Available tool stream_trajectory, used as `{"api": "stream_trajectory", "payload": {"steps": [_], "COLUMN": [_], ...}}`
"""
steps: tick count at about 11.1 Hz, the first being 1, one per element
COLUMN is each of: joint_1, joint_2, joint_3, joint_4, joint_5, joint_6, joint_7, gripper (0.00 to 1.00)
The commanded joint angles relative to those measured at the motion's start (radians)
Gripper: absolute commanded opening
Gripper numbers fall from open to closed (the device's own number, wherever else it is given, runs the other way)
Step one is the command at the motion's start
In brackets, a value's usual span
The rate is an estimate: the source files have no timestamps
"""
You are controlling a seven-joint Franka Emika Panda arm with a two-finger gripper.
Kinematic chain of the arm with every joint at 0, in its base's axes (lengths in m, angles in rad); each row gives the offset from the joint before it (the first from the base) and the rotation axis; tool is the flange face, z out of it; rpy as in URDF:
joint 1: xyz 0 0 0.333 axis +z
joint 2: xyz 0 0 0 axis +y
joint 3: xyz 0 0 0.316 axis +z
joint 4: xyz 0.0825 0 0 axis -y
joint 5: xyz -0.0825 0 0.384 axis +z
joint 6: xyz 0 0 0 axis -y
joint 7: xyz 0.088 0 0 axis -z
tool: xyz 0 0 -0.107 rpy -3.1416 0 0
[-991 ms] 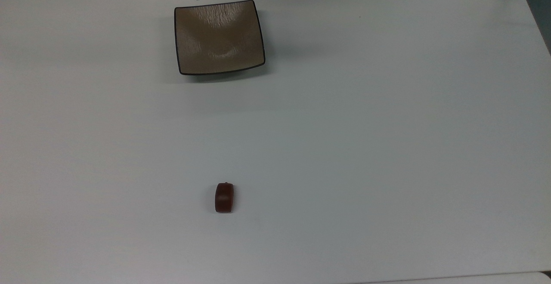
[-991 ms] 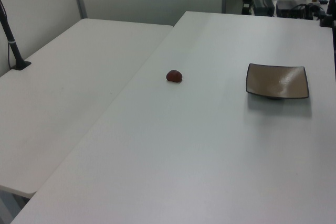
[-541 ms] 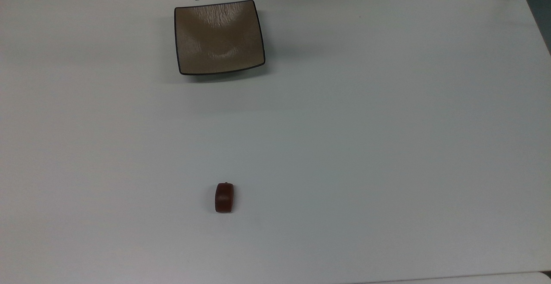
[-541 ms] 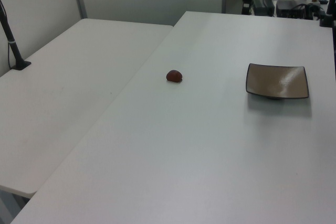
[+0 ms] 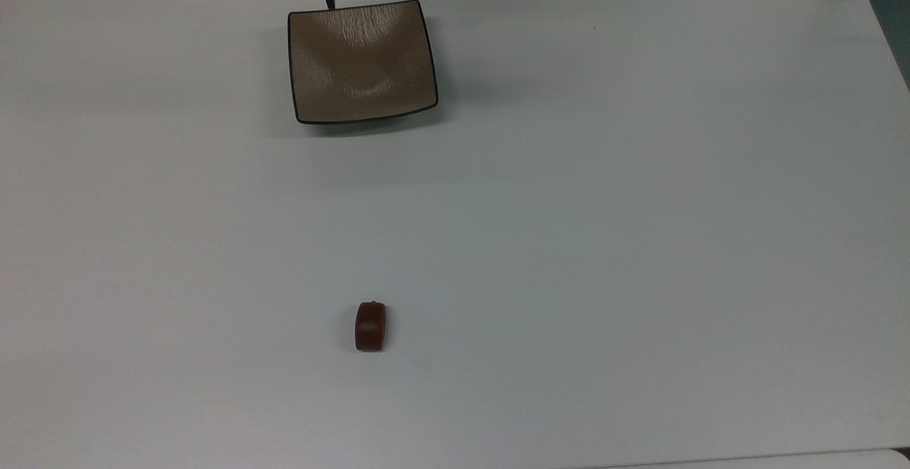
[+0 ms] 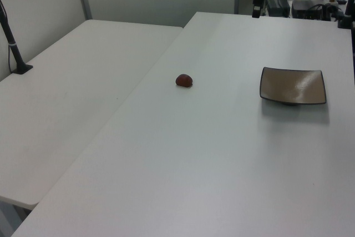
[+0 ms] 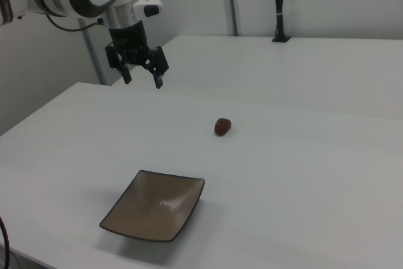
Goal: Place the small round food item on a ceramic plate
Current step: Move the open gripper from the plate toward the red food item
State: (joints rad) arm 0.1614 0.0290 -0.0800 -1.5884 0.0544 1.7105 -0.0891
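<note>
The claw is hanging wide open and holding nothing, above the bench edge beside the plate. The plate is sitting empty near that edge. The food item is lying on bare bench well apart, toward the opposite edge, with nothing between them.

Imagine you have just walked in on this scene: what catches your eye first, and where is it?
The small dark red food item sits alone on the white table, towards the top view's bottom edge. The square tan plate lies apart from it near the top view's top edge. In the right view the open tool hangs above the table, holding nothing.
</note>
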Motion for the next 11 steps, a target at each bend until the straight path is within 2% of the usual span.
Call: {"api": "stream_trajectory", "payload": {"steps": [1,2,4,8,11], "joint_1": [0.01,0.004,-0.045,-0.056,-0.057], "joint_2": [0.087,0.122,0.144,0.276,0.357], "joint_3": [-0.027,-0.027,-0.017,-0.018,-0.018], "joint_4": [0.112,0.16,0.182,0.261,0.274], "joint_5": [0.001,0.002,0.01,0.024,0.024], "joint_6": [0.024,0.026,0.099,0.207,0.334], "joint_7": [0.107,0.138,0.166,0.184,0.226], "gripper": [1.0,1.0,1.0,1.0,1.0]}}
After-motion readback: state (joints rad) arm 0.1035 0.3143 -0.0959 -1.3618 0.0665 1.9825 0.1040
